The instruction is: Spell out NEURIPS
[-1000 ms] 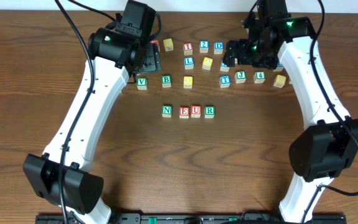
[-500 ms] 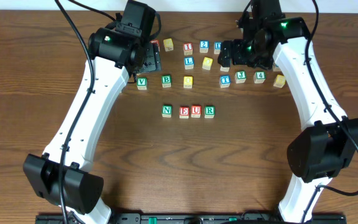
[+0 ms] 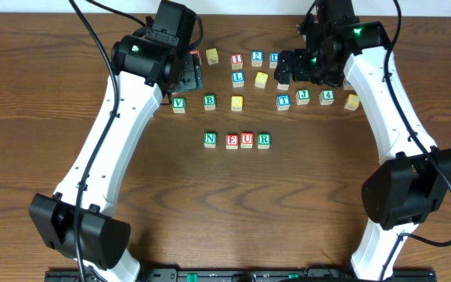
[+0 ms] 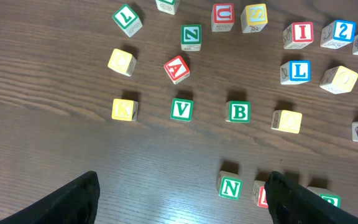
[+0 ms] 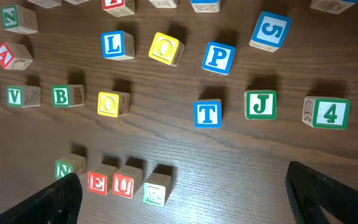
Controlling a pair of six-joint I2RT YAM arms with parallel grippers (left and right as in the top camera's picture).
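Four cubes stand in a row mid-table: green N (image 3: 209,139), red E (image 3: 231,141), red U (image 3: 247,140), green R (image 3: 264,140). The red I (image 3: 236,59) lies in the back row. A blue P (image 5: 218,57) shows in the right wrist view; my right gripper covers it from overhead. The left wrist view shows a yellow S (image 4: 255,15) far back. My right gripper (image 3: 288,70) hovers open over the back cubes, holding nothing. At the back left my left gripper (image 3: 188,74) is open and empty, with the N (image 4: 230,186) near its right finger.
Loose cubes crowd the back of the table: blue 2 (image 3: 257,57), blue L (image 3: 238,77), green V (image 3: 178,103), green B (image 3: 210,100), blue T (image 3: 283,101), green J (image 3: 303,95), green 4 (image 3: 327,96), plus several yellow ones. A green Z (image 4: 191,36) and red A (image 4: 176,68) lie back left.
The right gripper shifted a little left and back a second ago, then stopped. The left arm and the cubes have not moved.
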